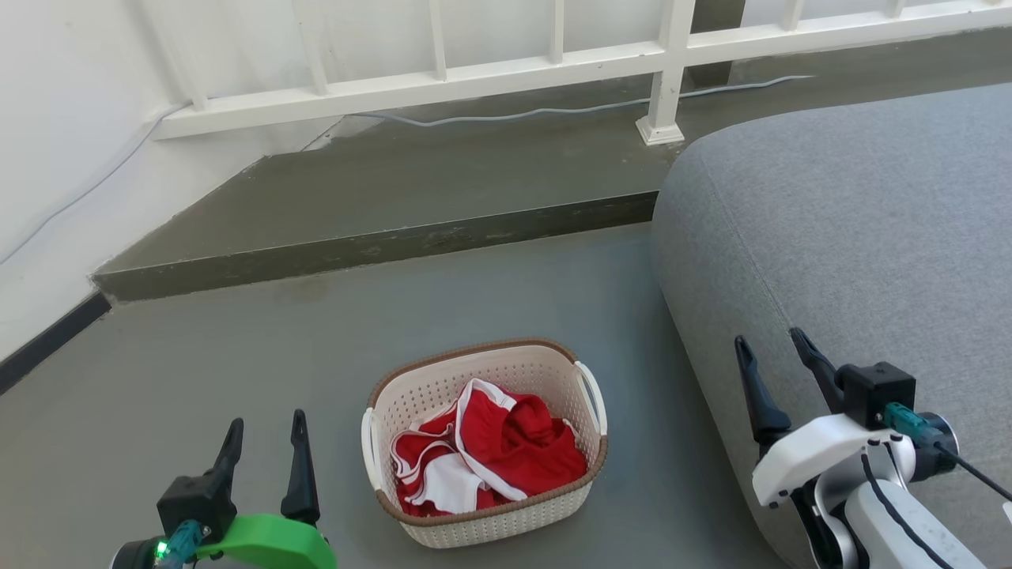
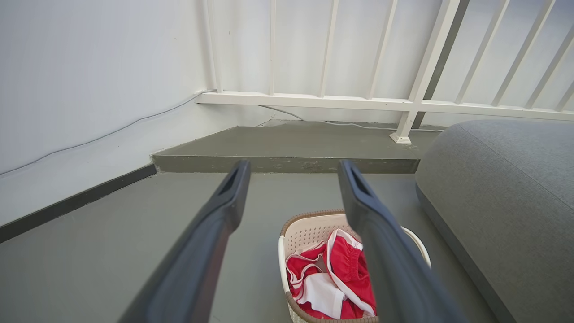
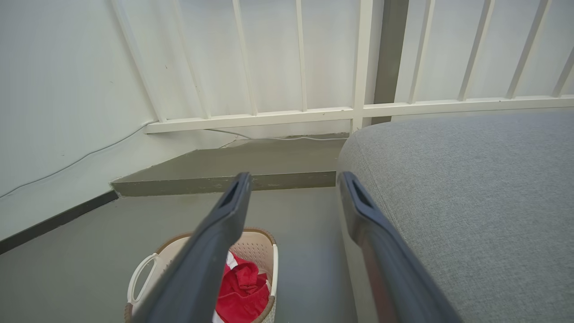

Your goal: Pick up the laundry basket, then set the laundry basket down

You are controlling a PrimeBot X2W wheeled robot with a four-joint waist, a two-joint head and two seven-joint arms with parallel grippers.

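The laundry basket (image 1: 506, 371), cream-white and perforated with a brown woven-look rim, rests on the grey floor in the lower middle of the head view, holding red and white clothes (image 1: 506, 446). White handles stick out on its two short sides. My left gripper (image 1: 265, 435) hovers open to the basket's left, apart from it. My right gripper (image 1: 771, 352) is open to the basket's right, in front of the sofa's edge. The basket (image 2: 305, 229) sits behind the right finger in the left wrist view, and the basket (image 3: 258, 244) lies low left in the right wrist view.
A grey sofa cushion (image 1: 854, 237) fills the right side, close to the basket. Behind the basket a raised concrete step (image 1: 379, 245) runs across, with a white railing (image 1: 553, 59) and a cable (image 1: 553, 111) on it. A white wall (image 1: 55, 158) stands at the left.
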